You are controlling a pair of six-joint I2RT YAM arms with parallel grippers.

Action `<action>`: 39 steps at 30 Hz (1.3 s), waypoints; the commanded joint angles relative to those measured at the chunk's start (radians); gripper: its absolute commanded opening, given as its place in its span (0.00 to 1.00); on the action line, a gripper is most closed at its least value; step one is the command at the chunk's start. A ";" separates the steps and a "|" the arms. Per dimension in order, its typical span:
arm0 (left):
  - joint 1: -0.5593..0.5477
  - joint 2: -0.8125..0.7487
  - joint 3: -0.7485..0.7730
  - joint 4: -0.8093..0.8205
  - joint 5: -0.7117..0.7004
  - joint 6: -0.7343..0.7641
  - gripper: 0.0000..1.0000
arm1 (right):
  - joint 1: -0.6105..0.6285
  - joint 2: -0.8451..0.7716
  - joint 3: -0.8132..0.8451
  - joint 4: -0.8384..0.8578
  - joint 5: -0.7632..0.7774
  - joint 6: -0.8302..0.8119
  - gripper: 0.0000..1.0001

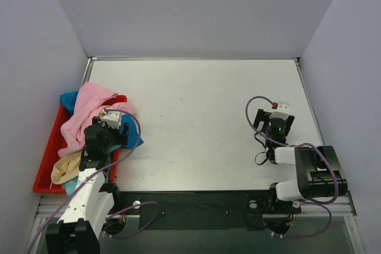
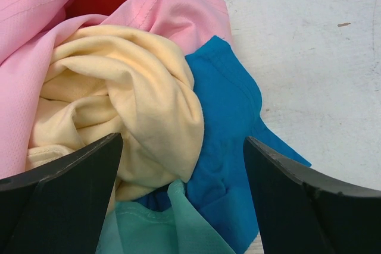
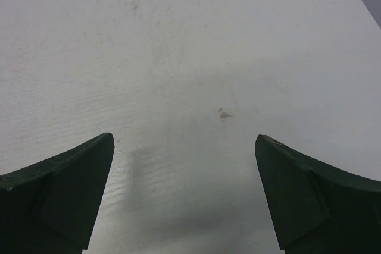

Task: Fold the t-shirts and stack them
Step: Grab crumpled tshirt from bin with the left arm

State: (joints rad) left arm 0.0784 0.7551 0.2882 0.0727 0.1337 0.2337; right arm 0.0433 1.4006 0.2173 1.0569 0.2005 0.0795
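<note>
Shows left gripper [image 2: 181, 147], spread and empty, over the red tray [image 1: 44, 169] at the worktop's [image 1: 196, 99] left edge, pink t-shirt [image 1: 89, 104] just beyond toward the far-left corner; right gripper [image 3: 184, 147], also spread, well apart.

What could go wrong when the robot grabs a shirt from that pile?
The open left gripper hangs over the crumpled cream-yellow cloth shirt, which is tangled with the light pink shirt, blue shirt and teal shirt, so it might lift several together. They could also tug the red plastic tray.
</note>
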 commanded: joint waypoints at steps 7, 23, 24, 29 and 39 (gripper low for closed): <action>0.000 -0.033 0.175 -0.157 0.062 0.139 0.93 | -0.017 -0.011 0.024 0.026 -0.039 0.011 1.00; 0.050 0.473 0.813 -0.801 -0.008 0.125 0.87 | 0.297 -0.468 0.589 -0.978 -0.308 0.040 0.95; 0.057 0.510 0.825 -0.803 0.001 0.116 0.84 | 0.344 -0.454 0.612 -1.036 -0.326 0.036 0.95; 0.077 0.673 0.942 -0.812 -0.012 0.062 0.79 | 0.466 -0.430 0.666 -1.140 -0.366 0.055 0.91; 0.075 0.726 1.117 -0.828 -0.048 0.110 0.82 | 0.526 -0.434 0.654 -1.184 -0.487 0.037 0.91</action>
State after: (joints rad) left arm 0.1516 1.4544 1.3231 -0.7784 0.1261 0.3233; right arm 0.5583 0.9737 0.8600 -0.1059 -0.2283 0.1322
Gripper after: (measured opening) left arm 0.816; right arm 0.910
